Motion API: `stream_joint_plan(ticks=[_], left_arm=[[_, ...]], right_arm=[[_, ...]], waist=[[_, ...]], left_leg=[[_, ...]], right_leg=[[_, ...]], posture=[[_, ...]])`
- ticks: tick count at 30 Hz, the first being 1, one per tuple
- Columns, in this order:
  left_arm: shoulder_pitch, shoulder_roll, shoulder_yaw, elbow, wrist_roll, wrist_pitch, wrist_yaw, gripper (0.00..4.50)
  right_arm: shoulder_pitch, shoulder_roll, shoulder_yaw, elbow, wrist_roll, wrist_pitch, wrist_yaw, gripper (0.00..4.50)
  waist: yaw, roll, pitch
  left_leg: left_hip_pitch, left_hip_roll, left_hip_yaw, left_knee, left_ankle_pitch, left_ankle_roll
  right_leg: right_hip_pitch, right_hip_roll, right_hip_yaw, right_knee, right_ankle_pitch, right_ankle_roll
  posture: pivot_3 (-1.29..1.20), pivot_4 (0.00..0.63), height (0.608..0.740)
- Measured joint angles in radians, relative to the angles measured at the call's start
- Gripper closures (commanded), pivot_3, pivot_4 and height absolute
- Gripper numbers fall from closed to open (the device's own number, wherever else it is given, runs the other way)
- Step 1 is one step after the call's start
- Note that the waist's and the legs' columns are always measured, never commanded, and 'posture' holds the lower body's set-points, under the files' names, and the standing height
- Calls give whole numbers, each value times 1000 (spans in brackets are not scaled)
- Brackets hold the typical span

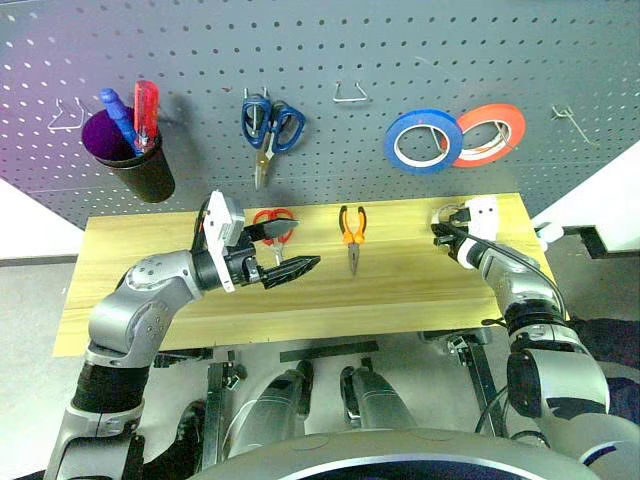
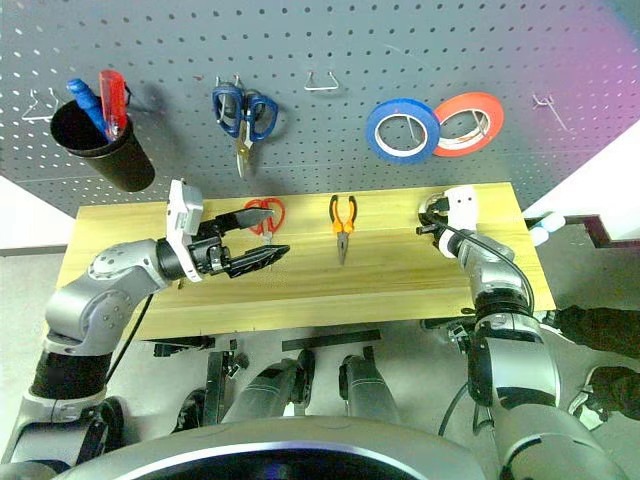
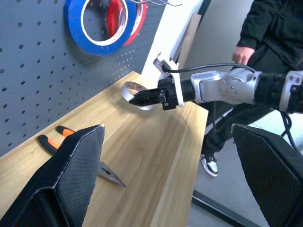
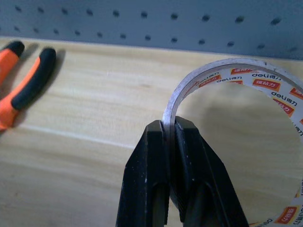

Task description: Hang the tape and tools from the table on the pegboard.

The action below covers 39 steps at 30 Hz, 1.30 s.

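The cream-white tape is a thin ring, and my right gripper is shut on its edge, holding it just above the right end of the table in front of the pegboard. The orange-and-black pliers lie flat mid-table. The red-handled scissors lie near the back edge, partly behind my left gripper. That gripper hovers open and empty over the table's left half, pointing toward the right one. In the left wrist view, my right gripper shows with the tape.
On the pegboard hang blue scissors, a blue roll, a red-orange roll and a black cup with screwdrivers. Bare hooks sit at top centre and far right. A person stands past the table's right end.
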State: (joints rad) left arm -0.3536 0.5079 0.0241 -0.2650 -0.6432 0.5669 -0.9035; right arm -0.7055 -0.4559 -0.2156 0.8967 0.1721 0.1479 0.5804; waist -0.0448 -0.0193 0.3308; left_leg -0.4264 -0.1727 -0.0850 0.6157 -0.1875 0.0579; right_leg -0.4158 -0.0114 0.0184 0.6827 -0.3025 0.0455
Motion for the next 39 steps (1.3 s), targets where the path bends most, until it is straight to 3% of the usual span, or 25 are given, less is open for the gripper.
stream_joint_plan(ticks=[14,26,39], left_arm=[[-55,-30,-12,40,8,-14,-8,0],[-86,-42,-32,64,14,-14,-20,0],[-117,-64,-43,65,1,-5,-21,0]], right_arm=[[200,-29,-117,-339,115,126,-98,4477],[202,-34,-196,-354,151,80,-205,4477],[238,-34,-235,-459,190,-44,-227,4477]], waist=[[-5,2,-2],[-27,3,-7],[-28,9,-14]], left_leg=[[0,1,1,3,0,0],[0,1,1,5,0,1],[0,1,2,10,0,1]], right_leg=[[0,0,0,2,0,0],[1,0,-1,3,0,0],[1,1,-1,7,0,0]], posture=[[-152,252,740],[-179,247,740],[-204,242,740]])
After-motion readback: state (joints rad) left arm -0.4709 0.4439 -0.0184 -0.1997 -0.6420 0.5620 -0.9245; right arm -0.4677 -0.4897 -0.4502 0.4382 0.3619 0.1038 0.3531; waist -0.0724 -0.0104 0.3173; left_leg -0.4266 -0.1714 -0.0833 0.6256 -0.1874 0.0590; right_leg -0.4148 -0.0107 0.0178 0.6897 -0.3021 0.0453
